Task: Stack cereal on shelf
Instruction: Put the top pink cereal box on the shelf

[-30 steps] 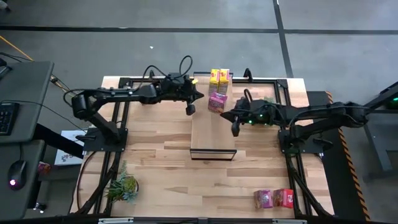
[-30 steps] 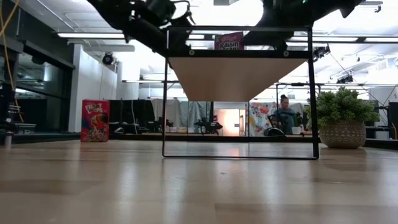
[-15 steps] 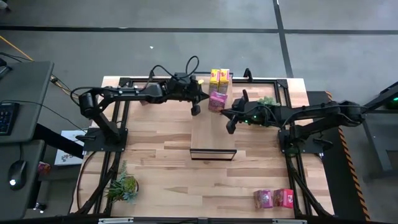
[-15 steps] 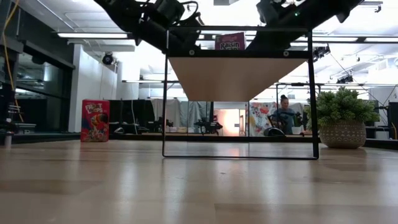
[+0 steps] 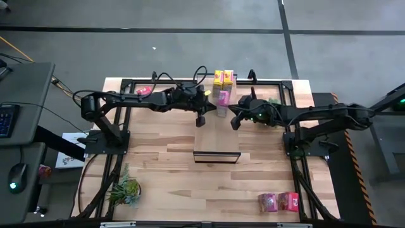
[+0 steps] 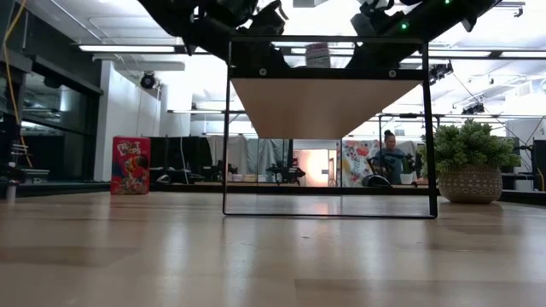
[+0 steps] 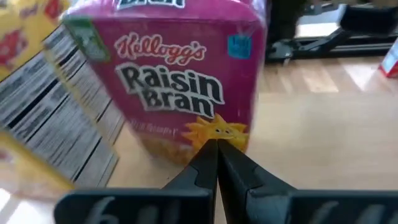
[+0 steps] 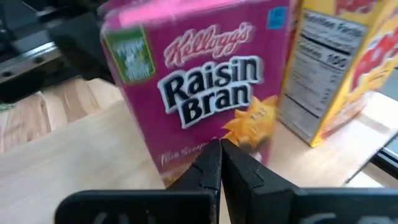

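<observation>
A magenta Raisin Bran cereal box (image 5: 223, 98) stands upright on the light-wood shelf (image 5: 215, 133), near its far end, just in front of two yellow cereal boxes (image 5: 223, 77). It stands between my two grippers, one broad face toward each. My left gripper (image 5: 210, 101) comes from the table's left, shut, its tips (image 7: 216, 144) at one broad face. My right gripper (image 5: 231, 107) comes from the right, shut, its tips (image 8: 219, 144) at the opposite face. In the low view the box (image 6: 317, 55) shows its narrow edge on the shelf top. My left gripper has its shut fingertips against the lower middle of the box's broad face (image 7: 205, 127). It comes from the table's left, slanting slightly down. The box stands upright with its base on the shelf. My right gripper has its shut fingertips at the lower part of the opposite broad face (image 8: 205, 127), slanting slightly down from the table's right. The tips hide the exact spot, so I cannot tell whether they touch.
A red cereal box (image 6: 130, 165) stands at the table's far left. A magenta and a red box (image 5: 278, 201) stand near the front right corner. Potted plants stand at the near left (image 5: 124, 190) and the far right (image 6: 469, 166). A person (image 6: 391, 155) sits in the room behind.
My left gripper has gone toward the table's right, up to the magenta box. My right gripper has swung toward the far edge, onto the box's other side. The box has turned about on the shelf: its broad face pointed to the near edge, now its narrow edge does.
</observation>
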`<state>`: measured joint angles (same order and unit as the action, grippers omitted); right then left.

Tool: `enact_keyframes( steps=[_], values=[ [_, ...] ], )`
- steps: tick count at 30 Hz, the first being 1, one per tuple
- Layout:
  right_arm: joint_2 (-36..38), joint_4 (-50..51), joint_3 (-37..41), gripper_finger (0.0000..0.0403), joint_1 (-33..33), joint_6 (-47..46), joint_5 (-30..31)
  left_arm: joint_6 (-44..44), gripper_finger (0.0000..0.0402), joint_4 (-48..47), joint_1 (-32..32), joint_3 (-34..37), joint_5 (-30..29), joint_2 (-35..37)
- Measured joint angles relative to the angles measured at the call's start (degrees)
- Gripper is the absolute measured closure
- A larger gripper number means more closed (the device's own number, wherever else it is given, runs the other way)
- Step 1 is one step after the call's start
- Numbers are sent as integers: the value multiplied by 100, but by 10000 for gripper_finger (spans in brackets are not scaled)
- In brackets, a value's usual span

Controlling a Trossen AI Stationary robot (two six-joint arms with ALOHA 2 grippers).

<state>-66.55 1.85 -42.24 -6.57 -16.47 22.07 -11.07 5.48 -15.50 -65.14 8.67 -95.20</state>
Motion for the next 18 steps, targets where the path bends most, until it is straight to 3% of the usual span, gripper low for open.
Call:
enact_keyframes(
  steps=[8, 14, 18],
  values=[
    [419, 302, -2, 403, -31, 2, 100, 7, 401, 289, 136, 0, -44, 0],
    [595, 744, -4, 403, -20, -17, 102, 3, 401, 274, -15, -2, -639, 44],
    [591, 1090, -4, 403, -20, -128, 91, 63, 401, 315, -191, -2, -617, -63]
  ],
)
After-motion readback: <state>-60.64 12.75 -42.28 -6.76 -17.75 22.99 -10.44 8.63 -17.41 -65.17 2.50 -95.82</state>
